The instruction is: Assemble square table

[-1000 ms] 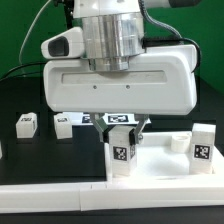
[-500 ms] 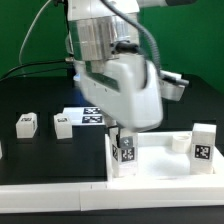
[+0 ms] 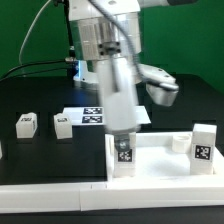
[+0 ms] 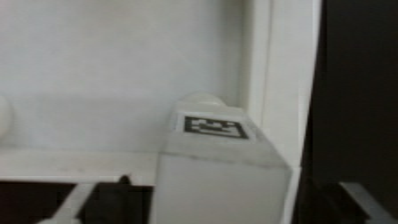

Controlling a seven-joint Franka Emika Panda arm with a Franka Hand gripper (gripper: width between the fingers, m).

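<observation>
White leg [image 3: 124, 156] stands upright on a corner of the plate [image 3: 160, 166], by the bench [image 3: 45, 155] edge nearest the exterior camera. The gripper [image 3: 123, 138] sits directly above it, apparently clenched on its top. Leg and gripper share one vertical axis, so seating should need rotation only.

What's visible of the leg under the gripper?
The leg is a short white blocky piece, plastic-looking, with a black-and-white square tag on the face toward the exterior camera. It stands upright on the square plate, at the plate's near corner on the exterior view's left. The gripper comes down over its top; whether it clamps the leg is unclear.
</observation>
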